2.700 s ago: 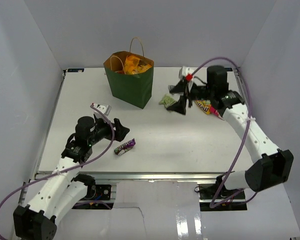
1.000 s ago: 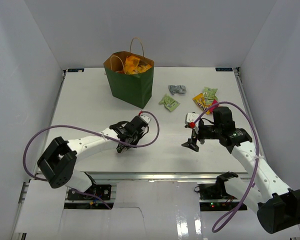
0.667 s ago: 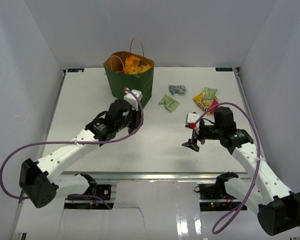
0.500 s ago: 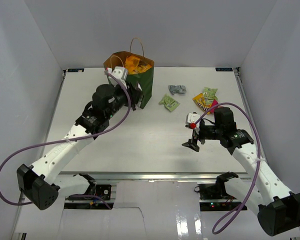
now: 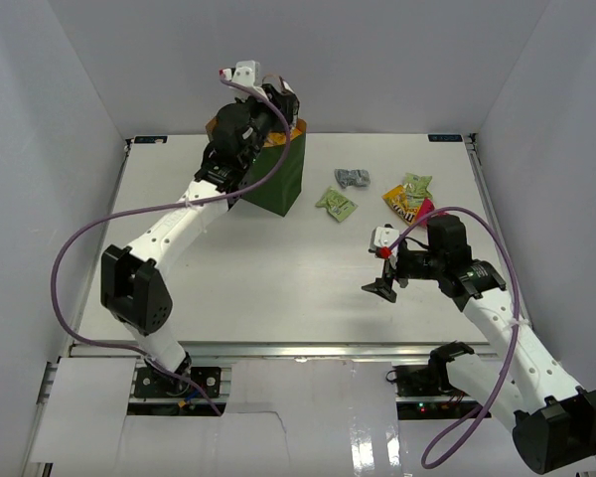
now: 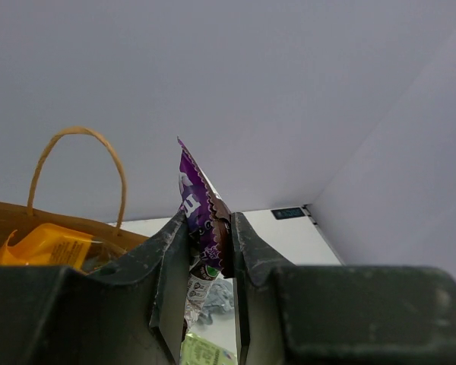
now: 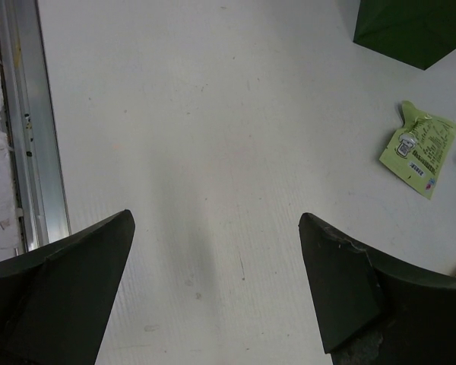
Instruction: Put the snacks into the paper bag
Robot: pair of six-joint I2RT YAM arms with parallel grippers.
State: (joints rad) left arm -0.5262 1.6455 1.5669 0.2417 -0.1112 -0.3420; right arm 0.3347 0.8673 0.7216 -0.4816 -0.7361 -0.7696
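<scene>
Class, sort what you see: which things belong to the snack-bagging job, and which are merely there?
Job in hand:
paper bag
purple bar, pinched in the left fingers
orange bag inside it
grey packet
near light-green packet
far light-green packet
yellow packet

Merely there:
purple cable
metal rail

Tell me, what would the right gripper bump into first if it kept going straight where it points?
Probably just the bare table. The open right gripper points down at it, with nothing in the way. The light-green packet lies off to one side, likely missed.
</scene>
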